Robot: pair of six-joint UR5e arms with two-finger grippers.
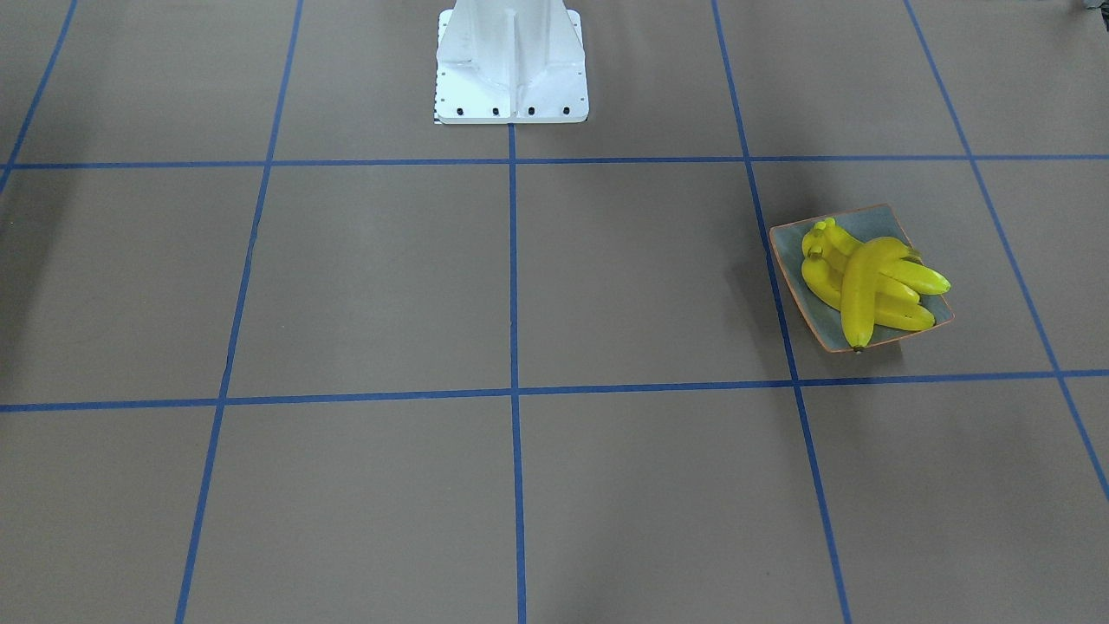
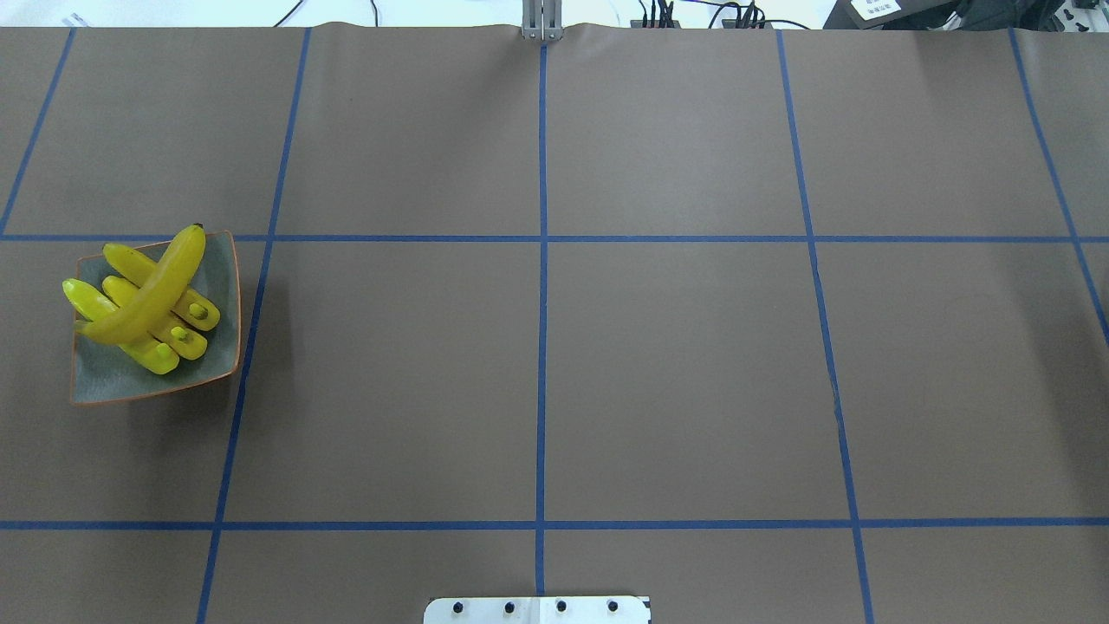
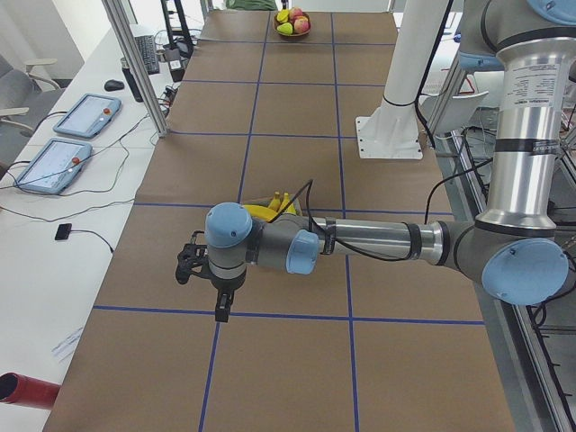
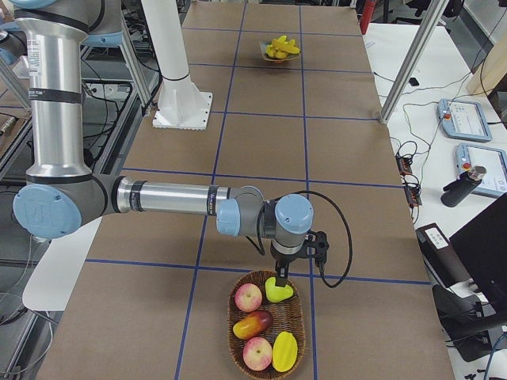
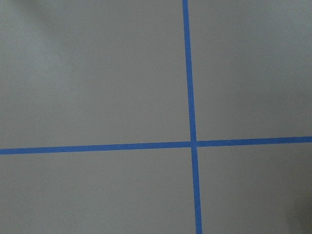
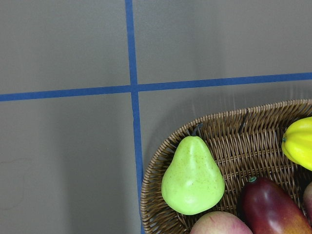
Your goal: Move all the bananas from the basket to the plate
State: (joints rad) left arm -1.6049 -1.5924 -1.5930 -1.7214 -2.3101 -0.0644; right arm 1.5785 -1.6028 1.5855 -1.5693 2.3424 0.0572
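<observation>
The surface point(image 2: 676, 373) is brown, marked into squares by blue tape.

The left arm point(image 3: 378, 241) reaches out low across the surface near its left end. The right arm point(image 4: 166, 196) reaches out the same way near the right end.

The basket point(image 6: 234, 141) is oval wicker and stands at the right end of the surface. The plate point(image 2: 113, 386) stands at the left end, well apart from the basket.

The bananas point(image 2: 147, 299) all lie on the plate: three side by side, and a fourth laid crosswise on top of them.

The left gripper point(image 3: 220, 308) points down over bare surface, near the plate, on its side towards the end of the surface. In the left side view the arm's wrist hides part of the bananas. Its wrist camera sees only tape lines. This gripper appears in a side view alone, so whether its fingers are apart or together cannot be told.

The right gripper point(image 4: 279, 273) points down over the basket's near rim, well apart from the bananas. Its finger state cannot be told either.

Below it in the basket lie a green pear point(image 6: 192, 178), a red mango point(image 6: 273, 207) and a yellow fruit point(image 6: 298, 141).
</observation>
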